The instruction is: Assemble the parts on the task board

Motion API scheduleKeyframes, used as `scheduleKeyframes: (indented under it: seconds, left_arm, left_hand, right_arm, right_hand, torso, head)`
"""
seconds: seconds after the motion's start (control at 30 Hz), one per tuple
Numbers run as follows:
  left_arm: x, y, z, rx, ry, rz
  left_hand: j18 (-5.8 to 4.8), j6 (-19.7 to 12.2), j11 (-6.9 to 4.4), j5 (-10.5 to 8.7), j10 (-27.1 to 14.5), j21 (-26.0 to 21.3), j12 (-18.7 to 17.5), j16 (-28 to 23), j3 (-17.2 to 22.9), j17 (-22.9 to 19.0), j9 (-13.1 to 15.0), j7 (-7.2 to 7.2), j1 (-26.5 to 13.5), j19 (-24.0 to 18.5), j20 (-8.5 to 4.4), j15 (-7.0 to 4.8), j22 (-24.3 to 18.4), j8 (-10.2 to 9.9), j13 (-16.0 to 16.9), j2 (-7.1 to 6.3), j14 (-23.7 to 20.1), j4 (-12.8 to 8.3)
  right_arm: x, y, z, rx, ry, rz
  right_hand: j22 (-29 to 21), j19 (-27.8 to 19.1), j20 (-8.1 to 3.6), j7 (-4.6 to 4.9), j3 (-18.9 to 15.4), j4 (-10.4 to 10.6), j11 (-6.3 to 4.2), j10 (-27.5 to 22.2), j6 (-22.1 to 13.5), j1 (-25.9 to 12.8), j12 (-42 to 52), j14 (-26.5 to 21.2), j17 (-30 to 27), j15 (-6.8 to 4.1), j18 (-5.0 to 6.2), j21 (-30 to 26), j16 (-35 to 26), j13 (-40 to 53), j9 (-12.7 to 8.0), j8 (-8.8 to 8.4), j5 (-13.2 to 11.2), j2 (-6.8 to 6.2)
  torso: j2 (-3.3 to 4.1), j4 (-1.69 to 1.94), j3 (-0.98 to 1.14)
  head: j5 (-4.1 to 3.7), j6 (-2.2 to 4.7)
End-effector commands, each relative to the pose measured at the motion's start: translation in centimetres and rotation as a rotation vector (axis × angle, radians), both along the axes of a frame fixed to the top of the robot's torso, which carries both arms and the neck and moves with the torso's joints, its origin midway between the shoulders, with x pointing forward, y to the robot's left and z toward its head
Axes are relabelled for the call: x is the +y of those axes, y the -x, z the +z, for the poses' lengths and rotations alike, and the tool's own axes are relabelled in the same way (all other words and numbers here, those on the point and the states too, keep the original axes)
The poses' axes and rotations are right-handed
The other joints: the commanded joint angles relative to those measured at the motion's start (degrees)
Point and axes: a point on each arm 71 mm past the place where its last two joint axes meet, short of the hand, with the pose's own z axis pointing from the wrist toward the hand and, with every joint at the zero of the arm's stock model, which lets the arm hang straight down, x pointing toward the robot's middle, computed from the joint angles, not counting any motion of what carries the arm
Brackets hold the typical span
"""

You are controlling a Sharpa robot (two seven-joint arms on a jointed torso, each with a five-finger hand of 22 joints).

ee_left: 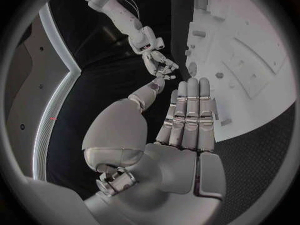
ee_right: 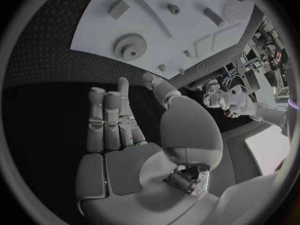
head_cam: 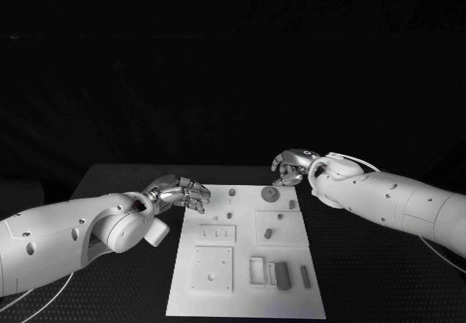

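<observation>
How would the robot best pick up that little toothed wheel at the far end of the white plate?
Probably by its toothed rim, from straight above: the gear lies flat on the task board, so only rim and top are reachable. The right hand hovers nearest.

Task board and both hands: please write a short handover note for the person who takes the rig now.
Left hand: holds nothing, fingers straight and together in the left wrist view, at the board's far left corner.
Right hand: holds nothing, fingers extended in the right wrist view, just past the board's far edge.
Task board: flat in the middle of the table. The gear lies near its far edge; small pegs and a dark block lie on it further forward.
Done: I cannot tell which parts, if any, are already seated.
Left: neither hand holds a part; picking and fitting is still to do.
</observation>
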Motion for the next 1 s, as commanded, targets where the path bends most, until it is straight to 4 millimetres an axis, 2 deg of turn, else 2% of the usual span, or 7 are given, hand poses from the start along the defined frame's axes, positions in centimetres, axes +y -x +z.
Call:
scheduleKeyframes:
  seconds: [0.03, 0.13, 0.2, 0.3, 0.5, 0.67, 1.0]
  left_arm:
    - [-0.3, 0.0, 0.2, -0.014, 0.016, -0.031]
    - [-0.4, -0.1, 0.2, -0.015, 0.017, -0.032]
    - [-0.4, -0.1, 0.2, -0.014, 0.017, -0.033]
    - [-0.5, -0.1, 0.2, -0.014, 0.017, -0.036]
    - [-0.7, -0.1, 0.2, -0.013, 0.019, -0.042]
    - [-0.5, -0.1, 0.1, -0.011, 0.016, -0.036]
    - [-0.6, 0.0, 0.1, -0.008, 0.016, -0.042]
  left_hand:
    - [-0.19, -0.2, 0.19, -0.22, -0.2, -0.3, -0.4, -0.2, 0.0, 0.1, 0.1, -0.16, -0.5, -0.4, 0.16, 0.14, 0.1, -0.2, 0.1, -0.10, -0.2, 0.3]
    - [-0.19, -0.2, 0.20, -0.22, -0.2, -0.3, -0.4, -0.3, 0.0, 0.1, 0.1, -0.14, -0.6, -0.4, 0.17, 0.14, 0.1, -0.2, 0.1, -0.09, -0.2, 0.3]
    - [-0.19, -0.2, 0.20, -0.22, -0.2, -0.3, -0.4, -0.3, 0.0, 0.1, 0.1, -0.14, -0.6, -0.4, 0.17, 0.14, 0.1, -0.3, 0.1, -0.08, -0.2, 0.3]
    - [-0.19, -0.2, 0.21, -0.22, -0.3, -0.3, -0.4, -0.3, 0.0, 0.1, 0.1, -0.12, -0.6, -0.4, 0.17, 0.15, 0.1, -0.3, 0.1, -0.07, -0.2, 0.3]
    - [-0.19, -0.2, 0.22, -0.22, -0.3, -0.4, -0.5, -0.3, 0.0, 0.2, 0.1, -0.10, -0.6, -0.4, 0.17, 0.15, 0.1, -0.3, 0.1, -0.06, -0.2, 0.3]
    - [-0.19, -0.2, 0.23, -0.22, -0.3, -0.4, -0.5, -0.3, 0.0, 0.2, 0.1, -0.08, -0.6, -0.4, 0.17, 0.15, 0.1, -0.3, 0.2, -0.05, -0.2, 0.3]
    - [-0.18, -0.2, 0.24, -0.22, -0.3, -0.4, -0.5, -0.4, 0.0, 0.2, 0.1, -0.07, -0.6, -0.4, 0.17, 0.15, 0.1, -0.3, 0.2, -0.03, -0.2, 0.3]
  right_arm:
    - [-0.4, -0.1, -1.0, 0.072, 0.035, 0.012]
    - [-0.5, -0.1, -1.8, 0.085, 0.046, 0.006]
    - [-0.4, -0.1, -2.3, 0.085, 0.054, 0.005]
    - [-0.2, -0.3, -3.0, 0.089, 0.057, 0.001]
    - [0.2, -0.1, -3.8, 0.092, 0.053, 0.004]
    - [0.4, -0.1, -3.8, 0.078, 0.052, 0.004]
    - [0.7, -0.2, -4.1, 0.074, 0.068, 0.001]
  right_hand:
    - [1.4, 0.4, -0.70, -0.32, -0.1, 0.2, -0.22, -3.4, 0.5, 0.1, 9.7, -0.1, 1.4, -0.04, 2.04, 2.2, 3.2, 12.0, 0.0, 0.05, 0.2, 0.30]
    - [1.4, 0.0, -1.07, -0.06, 0.2, 0.4, -0.12, -4.9, 0.5, -0.1, 16.2, -0.5, 3.7, -0.53, 2.04, 4.7, 7.1, 18.4, -0.1, -0.08, 0.2, 0.18]
    - [1.4, -0.3, -1.24, -0.23, 0.3, 0.4, -0.22, -5.8, 0.3, -0.1, 19.8, -1.2, 5.1, -0.30, 2.04, 6.1, 9.1, 21.2, -0.1, -0.21, 0.2, 0.22]
    - [1.3, -0.8, -1.30, -0.16, 0.6, 0.5, -0.15, -6.6, 0.2, -0.3, 22.7, -1.7, 6.4, -0.23, 2.04, 7.0, 10.8, 23.0, -0.1, -0.26, 0.2, 0.18]
    - [1.2, -1.4, -1.33, -0.12, 0.7, 0.6, -0.08, -7.2, 0.3, -0.5, 28.5, -2.0, 7.9, -0.09, 2.04, 8.2, 13.2, 25.7, 0.1, -0.06, 0.1, 0.35]
    - [1.2, -1.5, -1.43, -0.13, 0.7, 0.4, -0.10, -7.5, 1.6, -0.5, 30.6, -1.9, 8.4, -0.09, 2.04, 8.9, 14.1, 26.2, 0.4, 0.64, 0.1, 0.97]
    - [1.2, -1.5, -1.61, -0.23, 1.0, -0.4, -0.15, -7.4, 5.6, -0.3, 33.9, -1.7, 8.9, -0.08, 2.04, 9.8, 15.6, 26.4, 1.2, 2.41, 0.2, 2.95]
  torso:
    - [-0.01, 0.06, -0.02]
    - [0.00, 0.02, -0.07]
    - [0.06, 0.02, -0.03]
    - [0.08, 0.01, 0.00]
    - [0.05, 0.11, -0.15]
    - [0.06, -0.11, -0.12]
    - [0.01, -0.07, -0.12]
  head:
    - [-0.22, -0.35]
    - [-0.16, -0.44]
    - [-0.18, -0.48]
    - [-0.11, -0.58]
    - [-0.19, -0.86]
    - [0.26, -1.23]
    - [0.69, -1.73]
